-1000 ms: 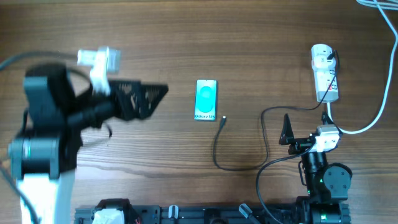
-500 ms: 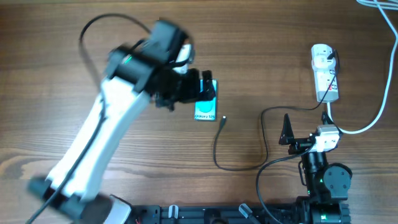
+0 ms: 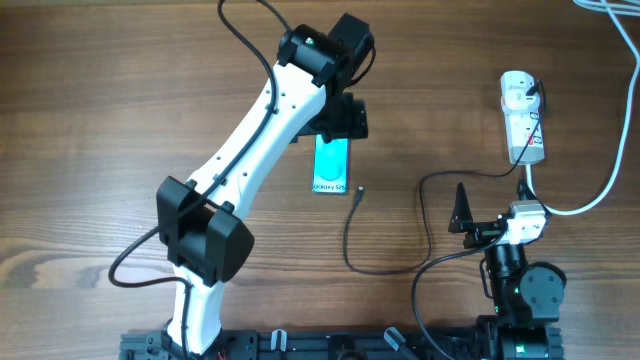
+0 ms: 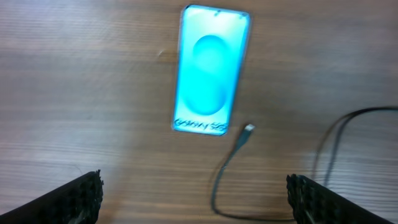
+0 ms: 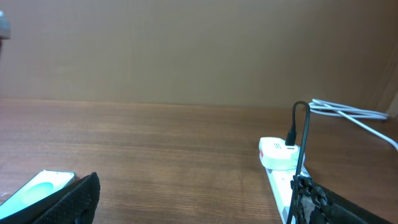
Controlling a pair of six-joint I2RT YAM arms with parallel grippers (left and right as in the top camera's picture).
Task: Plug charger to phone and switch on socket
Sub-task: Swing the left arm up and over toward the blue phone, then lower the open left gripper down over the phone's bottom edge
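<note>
The phone (image 3: pixel 331 168) lies flat at the table's middle with its teal screen up, and also shows in the left wrist view (image 4: pixel 210 78) and the right wrist view (image 5: pixel 36 186). The charger's connector tip (image 3: pixel 359 189) lies just right of the phone's text end, apart from it (image 4: pixel 249 129). Its thin black cable (image 3: pixel 350 250) loops toward the socket (image 3: pixel 522 128), a white strip with a black plug (image 5: pixel 281 154). My left gripper (image 3: pixel 342 124) hovers open and empty over the phone's far end (image 4: pixel 196 205). My right gripper (image 3: pixel 464 218) is open and empty, below the socket (image 5: pixel 199 205).
A thicker white cable (image 3: pixel 612 165) runs from the socket area up the right edge and shows in the right wrist view (image 5: pixel 351 114). My left arm (image 3: pixel 250 150) stretches diagonally across the table's left half. The rail (image 3: pixel 330 345) lines the front edge.
My left arm has swung from the table's far left to the right and now reaches over the phone. The right arm, phone and charger have not moved.
</note>
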